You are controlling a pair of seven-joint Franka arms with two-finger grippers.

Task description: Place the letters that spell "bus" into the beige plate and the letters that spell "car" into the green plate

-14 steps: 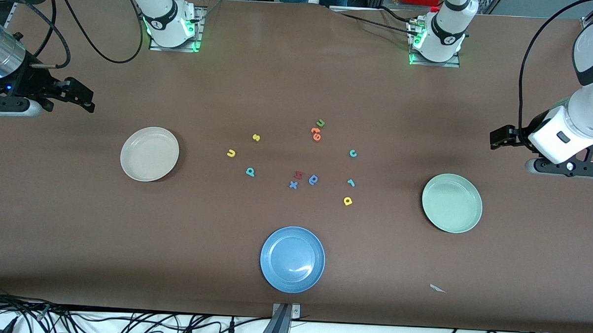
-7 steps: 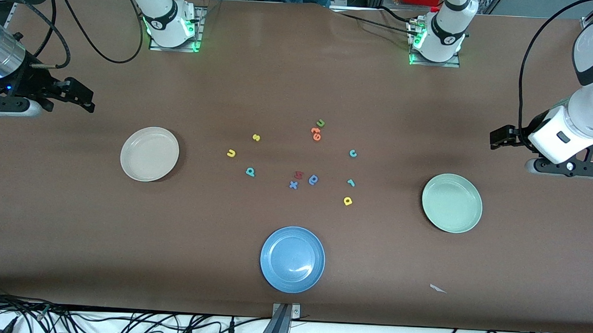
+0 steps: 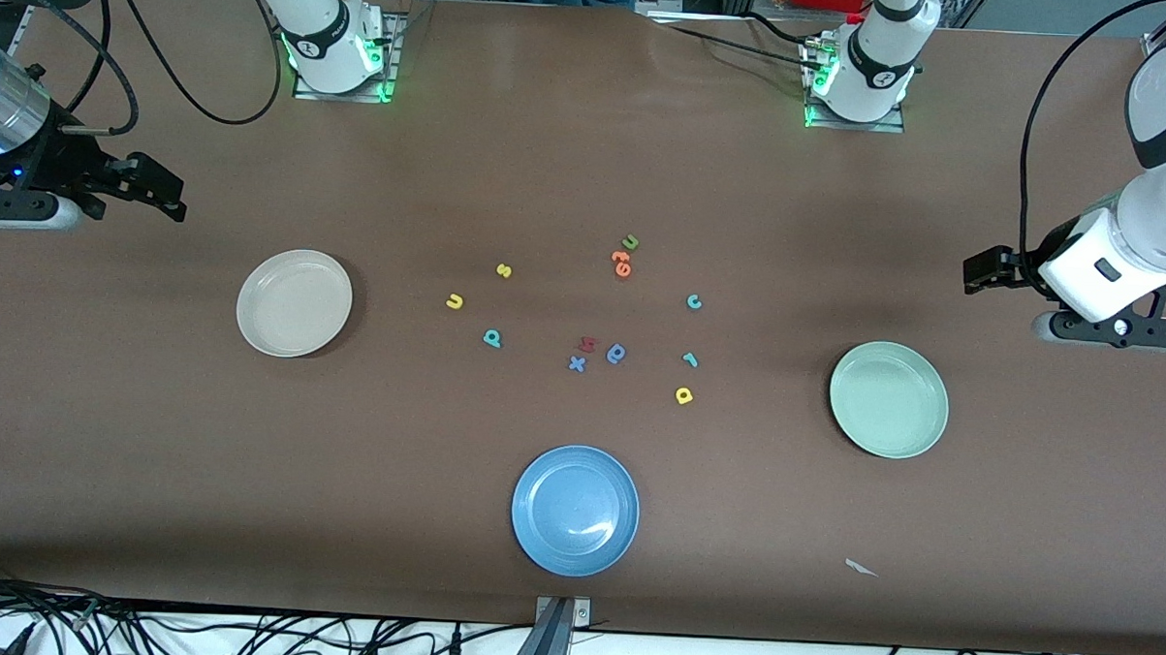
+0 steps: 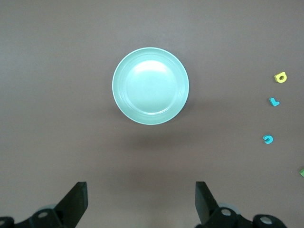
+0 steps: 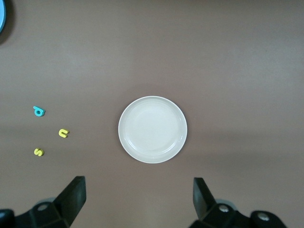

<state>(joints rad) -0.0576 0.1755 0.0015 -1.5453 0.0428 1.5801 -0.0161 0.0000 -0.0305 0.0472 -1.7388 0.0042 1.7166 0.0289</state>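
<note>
The teal "b" (image 3: 491, 338), yellow "u" (image 3: 455, 302) and yellow "s" (image 3: 504, 270) lie mid-table, toward the beige plate (image 3: 294, 303). The teal "c" (image 3: 693, 301), teal "r" (image 3: 690, 359) and yellow "a" (image 3: 683, 396) lie toward the green plate (image 3: 889, 399). Both plates hold nothing. My right gripper (image 3: 20, 213) hangs open and empty at the right arm's end of the table, with the beige plate (image 5: 152, 129) in its wrist view. My left gripper (image 3: 1114, 332) hangs open and empty at the left arm's end, looking down on the green plate (image 4: 150, 86).
A blue plate (image 3: 575, 509) sits nearest the front camera. Among the task letters lie a green "u" (image 3: 631, 242), orange letters (image 3: 621, 263), a red letter (image 3: 586, 344), a blue "x" (image 3: 577, 363) and a darker blue round letter (image 3: 616, 353). A paper scrap (image 3: 861, 567) lies near the front edge.
</note>
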